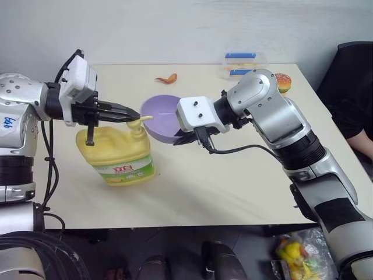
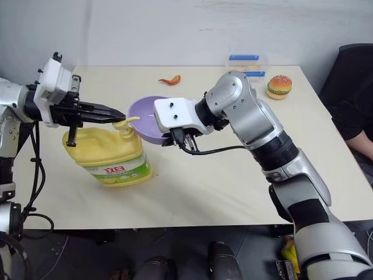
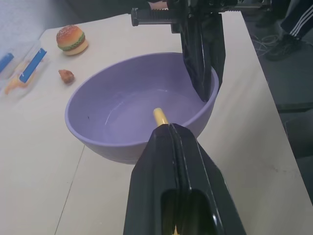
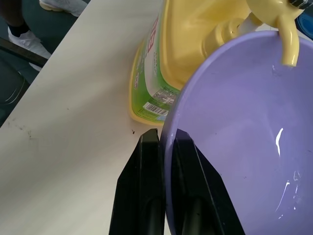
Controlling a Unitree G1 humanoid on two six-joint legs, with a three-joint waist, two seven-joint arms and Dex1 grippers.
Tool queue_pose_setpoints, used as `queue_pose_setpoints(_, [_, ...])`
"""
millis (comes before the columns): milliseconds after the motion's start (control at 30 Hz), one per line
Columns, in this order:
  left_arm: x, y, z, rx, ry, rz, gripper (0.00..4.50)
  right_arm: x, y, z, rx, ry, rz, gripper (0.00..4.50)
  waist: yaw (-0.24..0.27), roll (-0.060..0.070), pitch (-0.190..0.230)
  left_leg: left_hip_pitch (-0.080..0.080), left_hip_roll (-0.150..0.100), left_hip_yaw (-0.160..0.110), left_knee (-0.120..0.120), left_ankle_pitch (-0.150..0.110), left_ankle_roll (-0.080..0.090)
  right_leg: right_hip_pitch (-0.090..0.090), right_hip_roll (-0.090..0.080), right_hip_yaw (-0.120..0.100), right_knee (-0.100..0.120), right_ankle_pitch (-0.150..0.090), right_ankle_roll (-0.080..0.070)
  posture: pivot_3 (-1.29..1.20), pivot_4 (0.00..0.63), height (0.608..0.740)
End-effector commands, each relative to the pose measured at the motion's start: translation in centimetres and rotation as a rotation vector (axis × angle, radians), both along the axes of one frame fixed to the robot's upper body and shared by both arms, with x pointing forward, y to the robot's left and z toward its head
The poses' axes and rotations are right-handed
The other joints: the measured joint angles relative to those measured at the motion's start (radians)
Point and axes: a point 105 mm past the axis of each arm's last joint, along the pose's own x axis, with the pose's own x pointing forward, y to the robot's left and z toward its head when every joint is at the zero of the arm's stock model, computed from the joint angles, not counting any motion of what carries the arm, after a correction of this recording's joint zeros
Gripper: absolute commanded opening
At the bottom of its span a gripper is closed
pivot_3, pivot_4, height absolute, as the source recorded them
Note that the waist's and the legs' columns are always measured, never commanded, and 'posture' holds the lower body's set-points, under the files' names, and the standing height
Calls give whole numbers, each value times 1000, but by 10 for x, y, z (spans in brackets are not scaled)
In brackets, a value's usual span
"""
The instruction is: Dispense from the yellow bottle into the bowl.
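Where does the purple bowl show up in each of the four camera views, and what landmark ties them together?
Left eye view: the bowl sits at centre, between both grippers.
Right eye view: the bowl is left of centre.
Left wrist view: it takes up the middle.
Right wrist view: it takes up the right half, its rim pinched by the right gripper.
Shared landmark: the yellow bottle's spout over the bowl.

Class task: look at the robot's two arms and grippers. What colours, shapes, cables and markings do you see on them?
Both arms are rounded silver-grey shells with black joint bands. Each wrist carries a white boxy block, and each gripper, left gripper and right gripper, has two tapered black fingers. Black cables loop along the left arm and trail from the right wrist. Blue handwriting marks the left arm's shell.
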Motion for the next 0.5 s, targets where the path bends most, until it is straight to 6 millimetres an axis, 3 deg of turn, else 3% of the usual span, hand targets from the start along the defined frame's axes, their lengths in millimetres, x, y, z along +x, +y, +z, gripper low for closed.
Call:
queue_pose_setpoints(33, [4,3,-52,86,205,40,16,-7,5,21,44,-71,38,0,0,0,0,1,0,0,0,0,0,1,0,0,0,0,0,0,150,740])
queue_pose_setpoints(300, [7,3,-55,85,211,49,16,-5,6,22,49,-68,36,0,0,0,0,14,0,0,-5,-1,1,13,0,-1,-4,-1,-1,0,150,740])
queue_pose_setpoints(500, [-2,-13,5,-53,123,-26,16,-4,3,19,53,-68,29,0,1,0,0,12,0,-1,-5,-1,1,12,-1,-2,-4,-1,-1,0,150,740])
